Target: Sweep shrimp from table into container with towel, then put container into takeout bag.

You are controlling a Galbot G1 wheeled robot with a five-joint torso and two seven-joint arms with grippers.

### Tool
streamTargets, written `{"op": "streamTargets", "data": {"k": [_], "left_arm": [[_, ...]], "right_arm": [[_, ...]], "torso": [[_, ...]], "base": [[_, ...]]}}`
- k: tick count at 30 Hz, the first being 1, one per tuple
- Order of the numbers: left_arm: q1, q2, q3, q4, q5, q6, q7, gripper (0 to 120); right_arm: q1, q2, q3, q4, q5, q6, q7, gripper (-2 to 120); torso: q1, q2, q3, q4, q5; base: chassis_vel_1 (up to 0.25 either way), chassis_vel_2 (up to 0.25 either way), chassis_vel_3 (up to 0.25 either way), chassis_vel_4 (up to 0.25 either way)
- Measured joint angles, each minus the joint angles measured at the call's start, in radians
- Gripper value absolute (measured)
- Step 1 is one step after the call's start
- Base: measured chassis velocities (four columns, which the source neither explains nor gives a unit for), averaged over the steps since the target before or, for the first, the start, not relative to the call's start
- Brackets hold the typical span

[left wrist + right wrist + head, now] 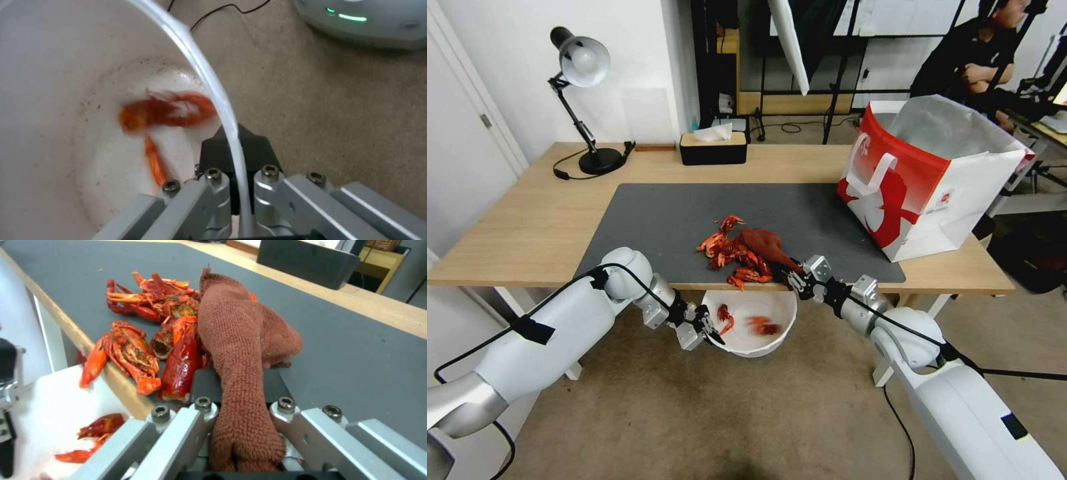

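The sweeping is in progress, maybe a third done by my judgement. A few shrimp pieces already lie inside the container, but most of the shrimp are on the dark mat at the near edge of the surface, some hanging over the edge just above the bowl. The rest must go in, and then the container must go into the takeout bag, which stands open at approx. 2 o'clock from the pile, well apart from it. So the 2nd part of the task is not started.

The right end effector is at about 4 o'clock of the pile, at the surface edge. Its fingers are closed tight on one end of the towel; the free end of the towel lies on the mat, touching the shrimp on their 3 o'clock side.

The left end effector is below the surface edge, at the 9 o'clock side of the container. It is closed on the rim, w/ one finger inside the bowl wall and the other outside, and it holds the bowl in the air under the edge, over the carpet floor.
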State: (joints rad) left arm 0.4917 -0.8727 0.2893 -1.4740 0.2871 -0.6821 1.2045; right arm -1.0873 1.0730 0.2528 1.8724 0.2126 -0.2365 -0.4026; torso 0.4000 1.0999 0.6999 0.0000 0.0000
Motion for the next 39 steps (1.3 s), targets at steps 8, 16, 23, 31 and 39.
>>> {"op": "streamTargets", "data": {"k": [8,16,23,31,39], "left_arm": [[0.000,0.000,-0.002,0.002,0.000,-0.001,0.000,0],[0.000,0.004,-0.007,0.005,0.000,-0.002,-0.001,0],[0.002,0.010,-0.010,0.002,-0.003,-0.002,-0.002,0],[0.002,0.011,-0.012,-0.001,-0.005,-0.002,-0.002,0],[-0.004,0.017,-0.012,-0.002,-0.007,-0.002,-0.001,0]], "right_arm": [[-0.049,0.004,0.018,0.035,-0.004,0.000,0.000,7],[-0.099,0.019,0.026,0.062,-0.018,0.006,0.000,7],[-0.143,0.035,0.028,0.087,-0.038,0.016,-0.001,7],[-0.180,0.036,0.032,0.117,-0.053,0.021,-0.005,7],[-0.209,0.034,0.034,0.136,-0.067,0.028,-0.008,7]], "torso": [[0.000,0.000,0.000,0.0000,0.0000],[0.000,0.000,0.000,0.0000,-0.0001],[0.000,0.000,0.000,-0.0001,0.0000],[0.000,0.000,0.000,0.0000,0.0000],[0.000,0.000,0.000,0.0000,0.0000]], "base": [[0.000,0.000,0.000,0.000],[0.000,0.000,0.000,0.000],[0.000,0.000,0.000,0.000],[0.000,0.000,0.000,0.000],[0.000,0.000,0.000,0.000]]}}
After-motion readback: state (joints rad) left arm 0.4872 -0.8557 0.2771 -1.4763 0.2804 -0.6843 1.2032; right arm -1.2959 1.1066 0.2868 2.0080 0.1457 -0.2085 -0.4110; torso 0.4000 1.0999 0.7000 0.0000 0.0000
